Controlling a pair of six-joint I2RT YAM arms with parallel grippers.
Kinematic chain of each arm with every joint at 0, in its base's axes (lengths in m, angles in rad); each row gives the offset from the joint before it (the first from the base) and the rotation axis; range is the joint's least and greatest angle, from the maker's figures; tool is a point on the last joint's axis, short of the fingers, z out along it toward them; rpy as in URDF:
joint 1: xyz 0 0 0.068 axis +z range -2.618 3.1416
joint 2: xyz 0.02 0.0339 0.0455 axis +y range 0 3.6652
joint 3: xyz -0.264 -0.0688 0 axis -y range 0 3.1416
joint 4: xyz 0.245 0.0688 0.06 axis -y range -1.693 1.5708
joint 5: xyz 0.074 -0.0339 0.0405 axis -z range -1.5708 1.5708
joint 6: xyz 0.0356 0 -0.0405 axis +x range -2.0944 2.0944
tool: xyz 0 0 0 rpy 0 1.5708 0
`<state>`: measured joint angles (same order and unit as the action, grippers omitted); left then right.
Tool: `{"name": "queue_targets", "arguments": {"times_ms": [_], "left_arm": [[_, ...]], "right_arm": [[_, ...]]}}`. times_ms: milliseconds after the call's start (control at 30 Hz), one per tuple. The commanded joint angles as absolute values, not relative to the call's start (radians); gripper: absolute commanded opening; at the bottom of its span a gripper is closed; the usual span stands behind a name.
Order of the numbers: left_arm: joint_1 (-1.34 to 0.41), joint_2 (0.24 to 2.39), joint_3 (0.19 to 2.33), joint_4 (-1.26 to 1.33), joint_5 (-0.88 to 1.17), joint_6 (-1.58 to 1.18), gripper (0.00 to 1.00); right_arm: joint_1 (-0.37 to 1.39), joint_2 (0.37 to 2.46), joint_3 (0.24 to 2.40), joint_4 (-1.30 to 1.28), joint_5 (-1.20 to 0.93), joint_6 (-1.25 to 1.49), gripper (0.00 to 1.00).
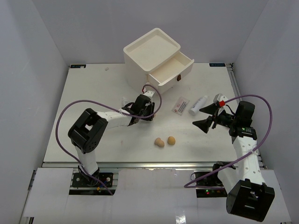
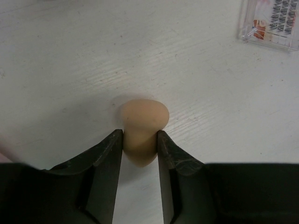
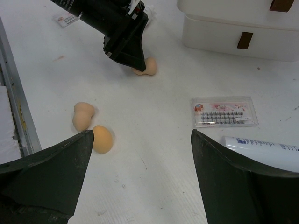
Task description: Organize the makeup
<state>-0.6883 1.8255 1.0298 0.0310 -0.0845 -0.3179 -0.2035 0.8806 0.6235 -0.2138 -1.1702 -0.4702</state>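
Note:
My left gripper (image 2: 140, 136) is shut on a tan sponge (image 2: 142, 122) that rests on the white table; the fingers squeeze its narrow end. In the top view the left gripper (image 1: 147, 113) hides this sponge; it shows in the right wrist view (image 3: 147, 66). Two more tan sponges (image 1: 160, 142) (image 1: 171, 140) lie side by side at the centre front. A flat packet (image 1: 181, 105) and a white bottle (image 1: 198, 105) lie to the right. My right gripper (image 1: 208, 119) is open and empty, hovering right of them, with its jaws (image 3: 142, 135) wide apart. The pink tube is not in view.
The white drawer box (image 1: 156, 56) stands at the back with its upper drawer (image 1: 174, 70) pulled open. Another small packet (image 3: 65, 19) lies beyond the left arm. The table's front edge rail (image 3: 16, 112) runs close to the two sponges.

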Motion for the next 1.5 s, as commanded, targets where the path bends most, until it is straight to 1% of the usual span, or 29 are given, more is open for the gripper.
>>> {"name": "queue_targets", "arguments": {"times_ms": [0, 33, 133, 200, 267, 533, 633, 700, 833, 967, 1067, 1233, 1367, 1467], "left_arm": [[-0.691, 1.808, 1.041, 0.059, -0.087, -0.327, 0.30], [-0.692, 1.800, 1.031, 0.065, -0.088, -0.331, 0.24], [-0.696, 1.755, 0.993, 0.083, -0.090, -0.343, 0.09], [-0.700, 1.712, 0.966, 0.089, -0.087, -0.350, 0.03], [-0.710, 1.659, 0.939, 0.095, -0.084, -0.348, 0.00], [-0.734, 1.385, 0.879, 0.138, 0.036, -0.258, 0.00], [-0.735, 1.330, 0.932, 0.138, 0.058, -0.219, 0.00], [-0.736, 1.330, 0.997, 0.126, 0.060, -0.195, 0.00], [-0.735, 1.426, 1.233, 0.054, 0.061, -0.112, 0.00], [-0.718, 1.596, 1.496, -0.040, 0.057, -0.040, 0.00], [-0.697, 1.762, 1.672, -0.090, 0.064, -0.023, 0.00], [-0.689, 1.937, 1.930, -0.143, 0.057, -0.005, 0.01], [-0.689, 2.058, 2.047, -0.175, 0.023, -0.005, 0.08], [-0.689, 2.089, 2.076, -0.176, 0.016, -0.005, 0.21]], "right_arm": [[-0.211, 0.872, 0.641, -0.190, -1.187, -0.459, 0.91], [-0.212, 0.872, 0.641, -0.190, -1.188, -0.459, 0.91], [-0.212, 0.873, 0.643, -0.190, -1.190, -0.459, 0.91], [-0.212, 0.871, 0.643, -0.190, -1.192, -0.457, 0.91], [-0.212, 0.870, 0.641, -0.190, -1.190, -0.457, 0.91], [-0.213, 0.874, 0.641, -0.190, -1.190, -0.454, 0.91], [-0.215, 0.875, 0.641, -0.190, -1.192, -0.454, 0.91], [-0.218, 0.876, 0.641, -0.190, -1.190, -0.454, 0.91], [-0.219, 0.877, 0.641, -0.191, -1.190, -0.454, 0.91], [-0.222, 0.876, 0.640, -0.190, -1.189, -0.454, 0.91], [-0.222, 0.874, 0.640, -0.190, -1.189, -0.454, 0.91], [-0.224, 0.873, 0.640, -0.190, -1.192, -0.454, 0.91], [-0.225, 0.873, 0.639, -0.190, -1.195, -0.454, 0.91], [-0.225, 0.870, 0.640, -0.190, -1.197, -0.454, 0.91]]}}
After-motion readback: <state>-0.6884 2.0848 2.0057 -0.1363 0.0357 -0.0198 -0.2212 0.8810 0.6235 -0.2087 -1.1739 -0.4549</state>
